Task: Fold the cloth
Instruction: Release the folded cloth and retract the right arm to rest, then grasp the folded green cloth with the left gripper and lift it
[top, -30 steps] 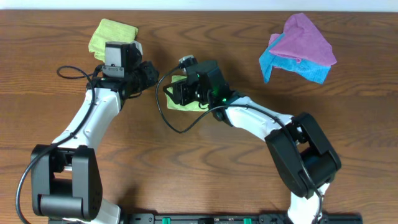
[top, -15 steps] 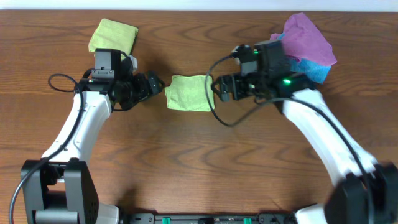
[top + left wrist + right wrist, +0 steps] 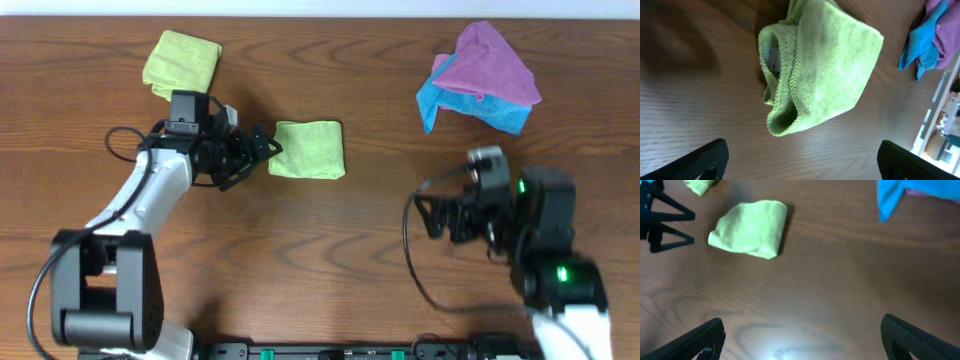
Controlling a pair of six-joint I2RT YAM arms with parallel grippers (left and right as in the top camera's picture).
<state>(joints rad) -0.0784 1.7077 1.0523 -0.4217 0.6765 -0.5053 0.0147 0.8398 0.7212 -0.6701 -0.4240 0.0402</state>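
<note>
Now the left tool (image 3: 267, 146) gapes wide, empty, beside the cloth (image 3: 308, 150).

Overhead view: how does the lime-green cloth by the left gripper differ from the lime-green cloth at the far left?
The middle cloth lies as a neat rectangle; the far-left cloth sits tilted and lumpier. The middle cloth lies just before the open left gripper; the far-left cloth lies farther back. A white tag shows in the middle cloth's fold; none shows on the far-left cloth. Both are lime-green, folded and ungripped.
</note>
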